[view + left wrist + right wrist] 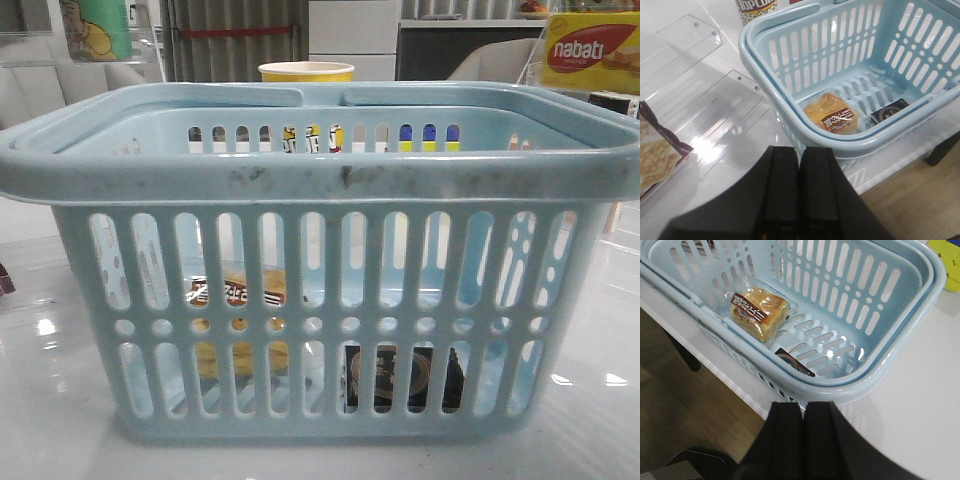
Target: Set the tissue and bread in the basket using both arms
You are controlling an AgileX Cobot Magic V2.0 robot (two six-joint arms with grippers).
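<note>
Behind the basket (320, 180), toward the far edge of the table (40, 400), stands a yellow-rimmed paper cup (306, 71), and a yellow-and-red nabati box (590, 52) sits toward the far right corner. In the left wrist view, clear acrylic stands (705, 100) occupy the table beside the basket's left side, a cracker box (657, 157) lies close to them, and a popcorn tub (756, 9) rises just past the basket's far left corner. In the right wrist view, a yellow-and-green cube (947, 262) rests on the table just off the basket's right side.

The basket sits at the near edge of the table, its smudged front rim filling the front view, both handles folded down along the far rim. Inside, the bread (759, 312) lies on the slotted floor at the near left, label upward. The tissue (889, 110) lies flat at the near right, tucked against the front wall and partly hidden by the rim in the right wrist view.

The left gripper (799, 200) is above the table's near left part, outside the basket, fingers pressed together and empty. The right gripper (802, 440) is above the near edge by the basket's front right corner, likewise closed on nothing. Bare table lies to the basket's right.
</note>
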